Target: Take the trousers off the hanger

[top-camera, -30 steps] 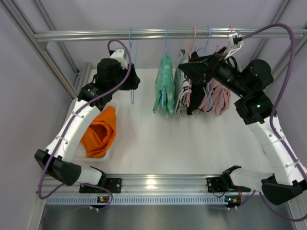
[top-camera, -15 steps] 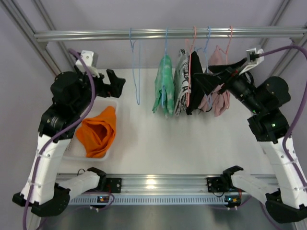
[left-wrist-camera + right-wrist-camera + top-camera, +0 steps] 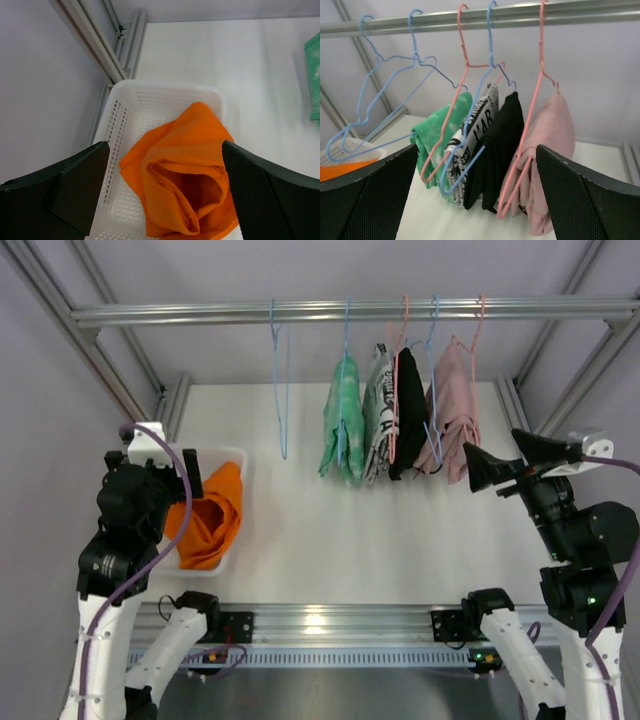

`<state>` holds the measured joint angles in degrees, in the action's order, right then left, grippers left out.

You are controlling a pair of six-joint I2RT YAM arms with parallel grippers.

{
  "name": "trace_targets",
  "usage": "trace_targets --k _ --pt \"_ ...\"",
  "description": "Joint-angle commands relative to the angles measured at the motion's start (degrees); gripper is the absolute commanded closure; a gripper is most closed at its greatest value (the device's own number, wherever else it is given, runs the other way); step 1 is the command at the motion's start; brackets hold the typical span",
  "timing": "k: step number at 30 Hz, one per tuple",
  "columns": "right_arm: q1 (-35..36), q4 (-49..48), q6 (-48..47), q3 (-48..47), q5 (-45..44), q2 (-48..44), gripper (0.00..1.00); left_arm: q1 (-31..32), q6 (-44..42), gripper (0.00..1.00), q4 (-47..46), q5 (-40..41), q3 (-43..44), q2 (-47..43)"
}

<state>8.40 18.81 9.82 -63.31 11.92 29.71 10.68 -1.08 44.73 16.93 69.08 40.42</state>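
Note:
The orange trousers (image 3: 208,525) lie crumpled in a white basket (image 3: 232,454) at the left of the table, off the hanger. The light-blue hanger (image 3: 284,430) hangs bare on the rail, left of the other clothes. My left gripper (image 3: 186,478) hovers over the basket, open and holding nothing. In the left wrist view the trousers (image 3: 185,175) fill the space below the open left gripper (image 3: 165,150). My right gripper (image 3: 497,455) is open and empty, right of the hanging clothes. The right wrist view looks between the right gripper's (image 3: 477,150) jaws at those clothes.
A metal rail (image 3: 200,313) spans the back. On it hang a mint-green garment (image 3: 343,430), a black-and-white printed one (image 3: 377,420), a black one (image 3: 408,410) and a pale pink one (image 3: 455,415) on pink and blue wire hangers. Frame posts stand at both sides.
My left arm has pulled back from the bare hanger to above the basket, its jaws now wide. My right arm has drawn away from the hanging clothes toward the right.

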Motion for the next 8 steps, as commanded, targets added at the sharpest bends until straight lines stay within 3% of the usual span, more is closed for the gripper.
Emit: trace_targets --k 1,8 --pt "-3.2 2.3 -3.1 3.5 -2.3 -3.3 0.00 -0.3 -3.6 0.01 -2.7 3.8 -2.1 -4.5" --pt "-4.9 3.2 -2.7 5.3 -2.0 -6.4 0.01 -0.3 -4.0 0.01 -3.1 2.5 -1.5 -5.6"
